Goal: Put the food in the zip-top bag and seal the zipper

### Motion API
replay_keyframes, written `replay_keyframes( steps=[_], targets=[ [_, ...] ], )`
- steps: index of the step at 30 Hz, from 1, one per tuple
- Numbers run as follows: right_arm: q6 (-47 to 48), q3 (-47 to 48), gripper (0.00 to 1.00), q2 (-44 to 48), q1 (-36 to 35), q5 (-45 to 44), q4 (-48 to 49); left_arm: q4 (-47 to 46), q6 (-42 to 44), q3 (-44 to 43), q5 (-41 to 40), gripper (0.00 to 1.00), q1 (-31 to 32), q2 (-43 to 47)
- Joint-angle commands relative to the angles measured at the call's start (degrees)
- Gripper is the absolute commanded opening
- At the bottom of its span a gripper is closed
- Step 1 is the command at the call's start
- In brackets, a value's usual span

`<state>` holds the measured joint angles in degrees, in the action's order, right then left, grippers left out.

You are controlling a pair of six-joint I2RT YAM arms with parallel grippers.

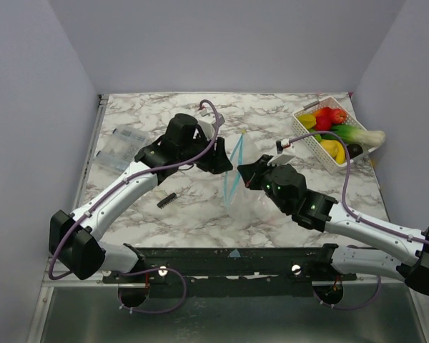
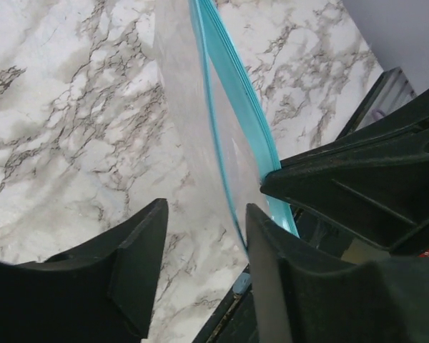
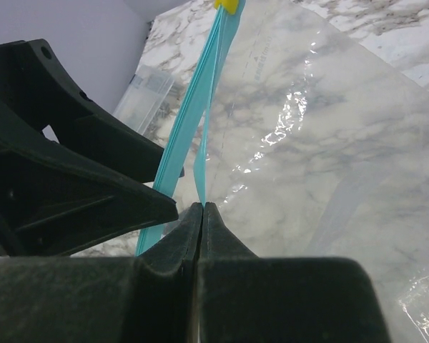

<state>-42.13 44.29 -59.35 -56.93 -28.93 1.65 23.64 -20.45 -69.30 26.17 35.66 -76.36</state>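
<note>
Marble table (image 1: 143,107): right end effector (image 3: 202,207) clamped on zipper (image 3: 189,128); left end effector (image 2: 205,214) apart; bag (image 3: 307,143) print illegible.

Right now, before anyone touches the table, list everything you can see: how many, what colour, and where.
zip-top bag: one, clear, mid-table between the arms
zipper: one, teal-blue, along the bag's mouth edge
toy food: several, red, orange, yellow, green, one dark, in the basket
basket: one, white, far right of the table
clear packet: one, clear, left side of the table
black bar: one, black, on the table by the left arm
table: one, white-grey marble, under everything
left pincer: one, black, open, at the bag's edge
right pincer: one, black, shut on the zipper
</note>
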Motion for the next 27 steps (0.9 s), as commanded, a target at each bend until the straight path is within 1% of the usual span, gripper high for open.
replay_keyframes(
  steps=[1,3,4,5,6,7,9,10,11,14,16,17,19,20,21,22,24,25,27],
  targets=[
    [-0.58,-0.36,0.00,0.71,0.15,1.62,1.33,2.83,2.55,-2.04,-5.78,0.38,1.57,-0.87],
    [0.66,0.38,0.02,-0.21,0.15,2.76,0.90,3.87,2.76,-2.56,-8.14,0.28,1.64,-1.07],
    [0.93,1.03,0.08,-0.88,0.15,2.76,-0.07,4.57,3.14,-3.11,-8.81,0.22,1.62,-1.28],
    [1.02,1.65,0.16,-1.49,0.15,2.40,-1.26,5.38,3.56,-3.66,-9.66,0.11,1.65,-1.42],
    [0.95,2.48,0.31,-2.12,0.15,1.78,-2.92,6.50,4.39,-4.43,-11.76,0.01,1.69,-1.46],
    [0.67,3.29,0.47,-2.64,0.15,0.71,-5.74,7.64,5.41,-5.08,-15.20,0.00,1.67,-1.38],
    [-1.07,5.55,0.69,-3.18,0.15,-2.90,-11.44,11.29,8.13,-7.31,-26.65,0.00,1.69,-0.95],
    [-1.75,6.40,0.76,-3.25,0.15,-4.98,-13.72,12.81,9.48,-8.14,-33.30,0.00,1.53,-0.44],
    [-2.09,6.98,0.82,-3.11,0.15,-6.46,-15.94,13.93,10.22,-8.83,-41.40,0.00,1.39,0.12],
    [-1.83,7.95,0.87,-1.93,0.13,-9.74,-19.56,12.97,12.94,-8.02,-62.35,0.00,1.18,2.56],
    [-2.72,7.79,0.90,-0.63,0.15,-11.23,-21.20,11.83,14.85,-7.79,-70.17,0.00,1.16,3.72],
    [-3.17,7.35,0.91,0.22,0.15,-11.66,-21.68,10.70,16.45,-7.69,-71.55,0.00,1.13,4.09],
    [-4.30,6.26,0.92,1.66,0.15,-11.77,-22.20,11.03,16.64,-8.24,-70.64,0.00,1.19,4.09],
    [-4.74,5.62,0.92,2.34,0.15,-11.94,-22.22,11.41,15.91,-8.29,-68.35,0.00,1.22,3.92],
    [-5.13,4.98,0.93,2.75,0.15,-12.11,-22.27,11.65,15.18,-8.13,-63.72,0.00,1.12,3.51],
    [-5.56,4.39,0.93,2.91,0.15,-12.33,-22.24,11.86,14.48,-7.90,-58.12,0.00,1.12,2.71],
    [-6.36,3.88,0.94,2.82,0.15,-12.56,-22.20,12.63,11.72,-7.73,-43.85,0.00,0.92,-0.35],
    [-6.89,3.77,0.94,2.64,0.11,-12.18,-22.04,13.04,9.89,-8.07,-35.89,0.00,0.80,-2.99],
    [-7.65,3.22,0.93,2.06,0.13,-10.49,-20.70,13.60,5.97,-9.20,-23.40,0.00,0.78,-8.83]
  ],
)
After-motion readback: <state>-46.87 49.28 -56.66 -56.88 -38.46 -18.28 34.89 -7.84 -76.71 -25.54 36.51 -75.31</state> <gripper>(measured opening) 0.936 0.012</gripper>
